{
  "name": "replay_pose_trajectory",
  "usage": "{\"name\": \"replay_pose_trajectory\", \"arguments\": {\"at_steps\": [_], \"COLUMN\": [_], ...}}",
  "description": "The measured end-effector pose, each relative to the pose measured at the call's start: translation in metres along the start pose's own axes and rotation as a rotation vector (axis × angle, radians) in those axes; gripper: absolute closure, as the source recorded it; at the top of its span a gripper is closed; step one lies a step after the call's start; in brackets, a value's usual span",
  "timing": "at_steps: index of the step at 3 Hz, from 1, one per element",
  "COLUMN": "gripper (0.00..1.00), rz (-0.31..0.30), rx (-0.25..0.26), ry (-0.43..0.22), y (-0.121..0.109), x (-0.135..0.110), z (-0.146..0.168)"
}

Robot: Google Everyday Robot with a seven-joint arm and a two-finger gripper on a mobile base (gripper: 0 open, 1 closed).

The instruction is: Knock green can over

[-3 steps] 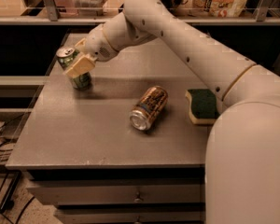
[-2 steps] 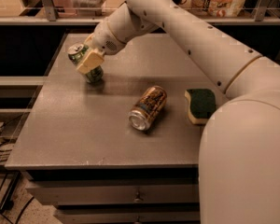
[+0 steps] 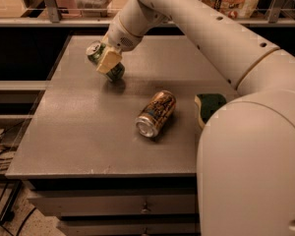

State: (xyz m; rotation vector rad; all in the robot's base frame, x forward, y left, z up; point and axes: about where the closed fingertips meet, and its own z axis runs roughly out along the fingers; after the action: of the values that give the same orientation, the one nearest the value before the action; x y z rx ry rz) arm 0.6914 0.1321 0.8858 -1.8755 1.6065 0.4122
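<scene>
Light, slick green can (image 3: pixel 116 72) leans at the claw (image 3: pixel 108 63) behind the brown can (image 3: pixel 156 113); push its top; claw's grip I cannot tell

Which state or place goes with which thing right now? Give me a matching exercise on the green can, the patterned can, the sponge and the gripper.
Things:
1. green can
2. orange-gold patterned can
3. green sponge
4. gripper

States or places:
a. lying on its side in the middle of the table
b. near the table's right edge
c. tilted, top leaning left, at the far left of the table
d. up against the side of the green can

Pairs: 1-c, 2-a, 3-b, 4-d
</scene>
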Motion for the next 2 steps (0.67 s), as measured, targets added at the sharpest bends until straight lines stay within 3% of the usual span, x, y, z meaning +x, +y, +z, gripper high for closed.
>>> {"name": "replay_pose_trajectory", "arguments": {"at_steps": [1, 2], "gripper": [0.36, 0.13], "rz": [0.0, -0.037], "rx": [0.0, 0.016], "ry": [0.0, 0.097], "y": [0.0, -0.007], "x": [0.0, 0.014], "z": [0.0, 0.0]}}
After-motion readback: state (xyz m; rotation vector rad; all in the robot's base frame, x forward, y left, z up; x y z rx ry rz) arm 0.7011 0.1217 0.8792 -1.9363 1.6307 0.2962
